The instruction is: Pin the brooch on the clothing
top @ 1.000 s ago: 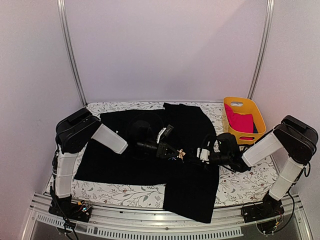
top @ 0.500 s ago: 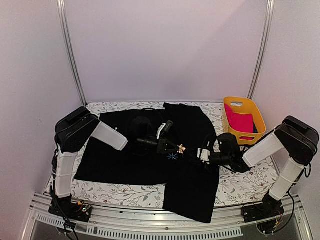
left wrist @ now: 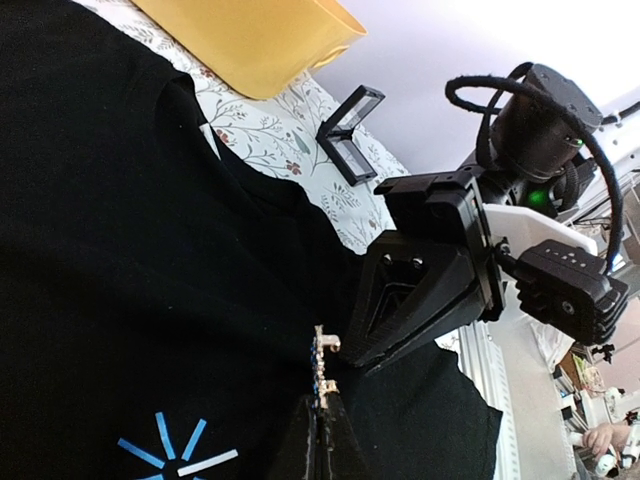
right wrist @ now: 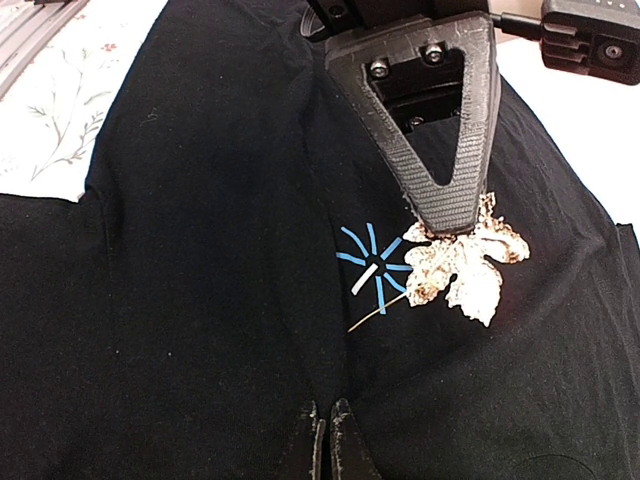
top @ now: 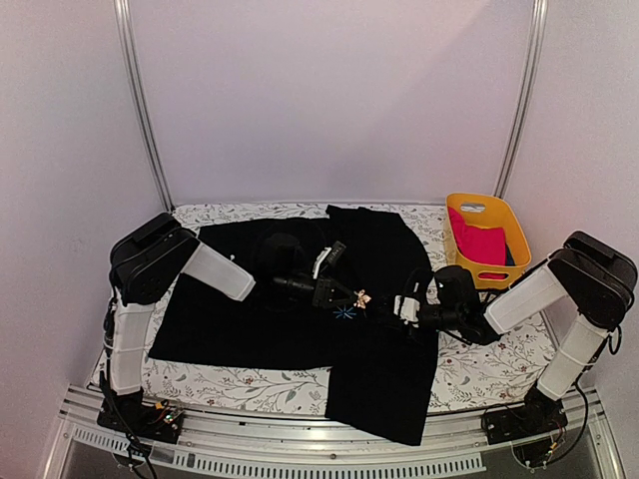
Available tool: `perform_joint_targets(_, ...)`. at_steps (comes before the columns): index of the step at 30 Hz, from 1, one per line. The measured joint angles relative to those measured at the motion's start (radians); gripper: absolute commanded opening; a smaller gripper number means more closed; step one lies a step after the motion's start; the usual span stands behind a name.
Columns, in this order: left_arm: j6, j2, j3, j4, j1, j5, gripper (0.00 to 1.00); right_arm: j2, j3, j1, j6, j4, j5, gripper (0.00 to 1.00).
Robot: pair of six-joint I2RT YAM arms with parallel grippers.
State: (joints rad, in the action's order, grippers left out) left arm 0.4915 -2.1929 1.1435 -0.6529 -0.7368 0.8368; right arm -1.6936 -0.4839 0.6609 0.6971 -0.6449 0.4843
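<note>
The black shirt (top: 250,319) lies spread on the table, its light-blue asterisk print (top: 345,312) at the middle. My left gripper (top: 351,295) is shut on the pale leaf-shaped brooch (top: 363,297), held just above the shirt to the right of the print. In the right wrist view the brooch (right wrist: 465,265) hangs from the left finger (right wrist: 440,150), its thin pin (right wrist: 375,315) pointing down-left across the print (right wrist: 372,268). In the left wrist view the brooch (left wrist: 323,370) shows edge-on at my left gripper (left wrist: 323,405). My right gripper (top: 402,307) faces it, shut (right wrist: 328,410) on a raised fold of shirt.
A yellow basket (top: 486,235) holding a pink garment (top: 482,244) stands at the back right. A small black square frame (left wrist: 350,120) lies on the floral tablecloth (top: 479,364) near the basket. One shirt sleeve hangs over the table's front edge (top: 379,419).
My left gripper has lifted the brooch a little up and back, uncovering the blue asterisk print. The right gripper has barely moved.
</note>
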Motion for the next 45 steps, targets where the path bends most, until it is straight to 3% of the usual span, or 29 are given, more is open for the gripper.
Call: perform_joint_targets(45, 0.039, -0.041, 0.000, -0.008, -0.010, 0.043, 0.00, 0.010, 0.000, 0.000, -0.001, -0.031, -0.031, 0.00)
